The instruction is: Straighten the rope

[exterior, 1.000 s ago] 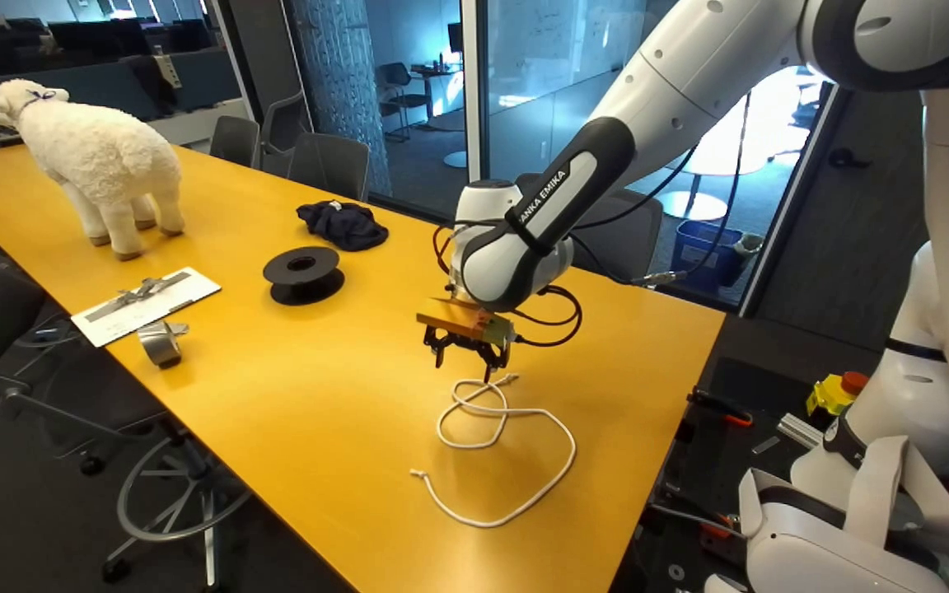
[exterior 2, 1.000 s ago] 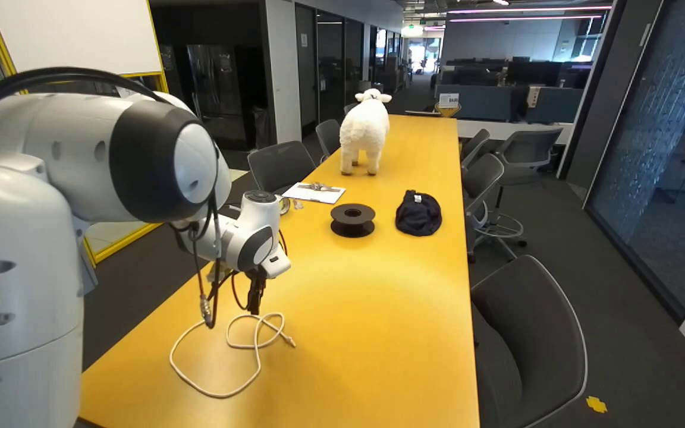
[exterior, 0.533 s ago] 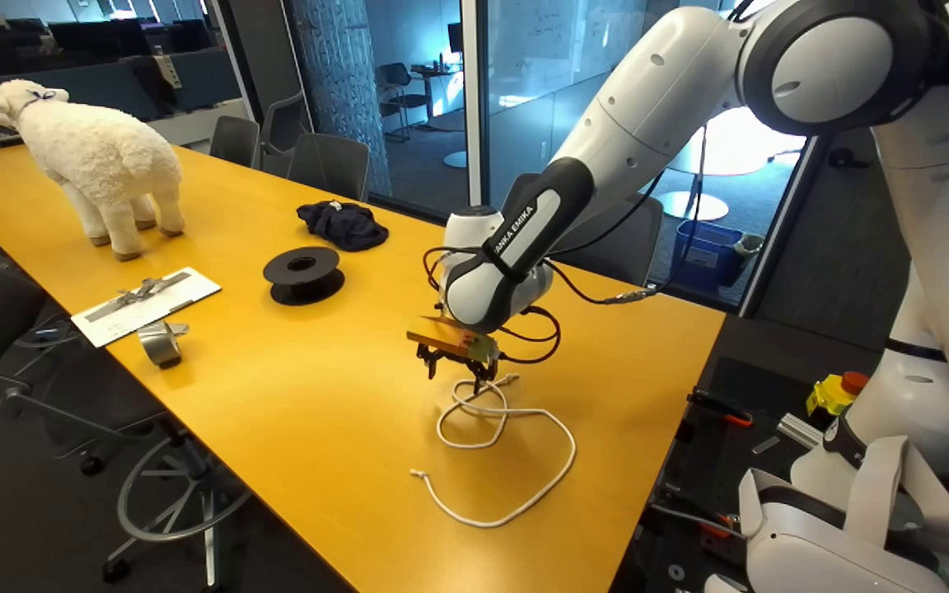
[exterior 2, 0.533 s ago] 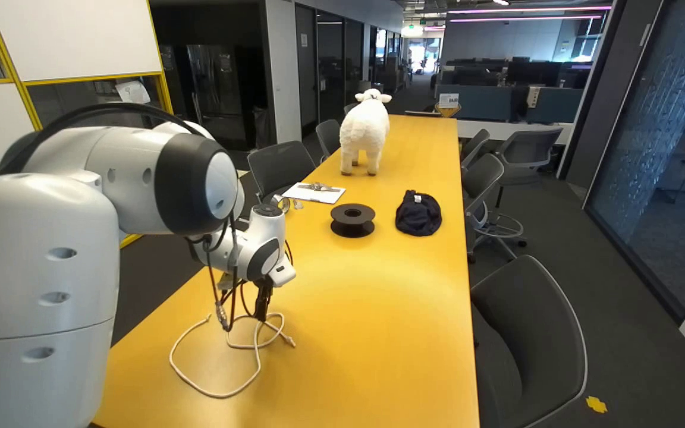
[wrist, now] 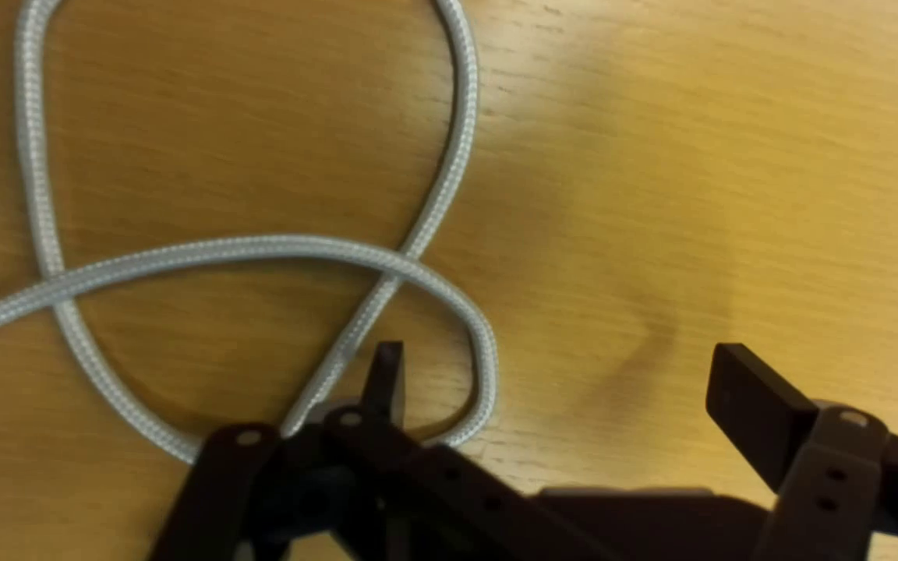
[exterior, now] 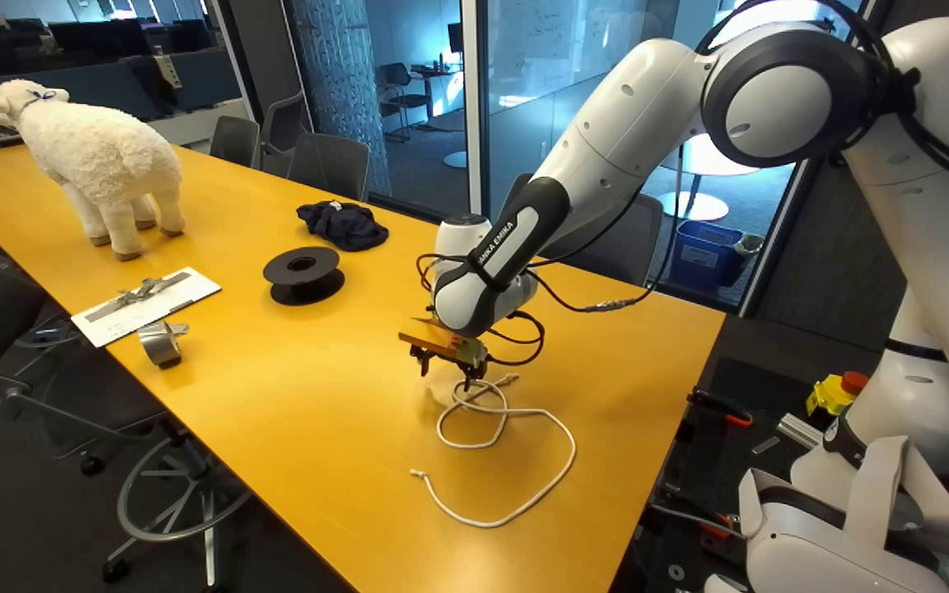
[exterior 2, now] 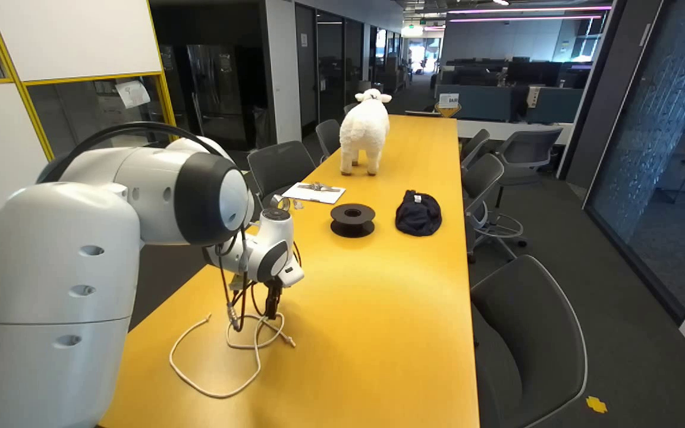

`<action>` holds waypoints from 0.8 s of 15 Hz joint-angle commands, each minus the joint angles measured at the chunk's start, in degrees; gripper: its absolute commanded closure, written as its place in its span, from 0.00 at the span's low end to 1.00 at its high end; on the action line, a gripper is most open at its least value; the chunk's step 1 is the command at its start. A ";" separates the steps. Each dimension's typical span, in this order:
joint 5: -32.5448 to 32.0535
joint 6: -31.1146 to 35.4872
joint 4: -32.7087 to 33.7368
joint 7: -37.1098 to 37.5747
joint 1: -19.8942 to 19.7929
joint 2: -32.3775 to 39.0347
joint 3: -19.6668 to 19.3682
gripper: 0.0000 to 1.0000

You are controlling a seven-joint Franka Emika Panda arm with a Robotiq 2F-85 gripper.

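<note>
The gripper [wrist: 558, 358] points down to the table [exterior: 343, 428], and its two fingers stand wide apart. In the wrist view, the finger at the left is over the small loop of the rope [wrist: 262, 247]; if it touches the rope, I cannot tell. The finger at the right is above bare wood. The rope lies on the table, partly below the gripper. It is bent in loops which cross each other, and from there a long wide curve goes out and turns back. In both exterior views its two ends are seen on the table, well apart. The white arm [exterior: 631, 115] reaches over the table from beside its short end. Farther along, a black spool [exterior 2: 352, 226] lies flat, with a dark cloth [exterior 2: 418, 217] near it. In an exterior view, a grey tape roll [exterior: 163, 347] stands on its edge, just beside a white board [exterior: 157, 305] with a grey metal thing on it. A toy sheep [exterior: 100, 156] stands upright, well apart from the rope. Dark chairs [exterior 2: 527, 339] stand along both long sides of the table.
</note>
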 commanded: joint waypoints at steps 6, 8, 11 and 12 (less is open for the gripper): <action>-1.65 -1.78 4.70 0.96 1.79 3.35 -2.79 0.42; -1.91 -2.60 4.86 0.80 1.78 3.26 -2.94 0.57; -2.41 -3.62 4.97 0.57 1.73 3.01 -3.17 0.79; -2.61 -3.72 5.00 0.35 1.63 2.88 -3.19 0.88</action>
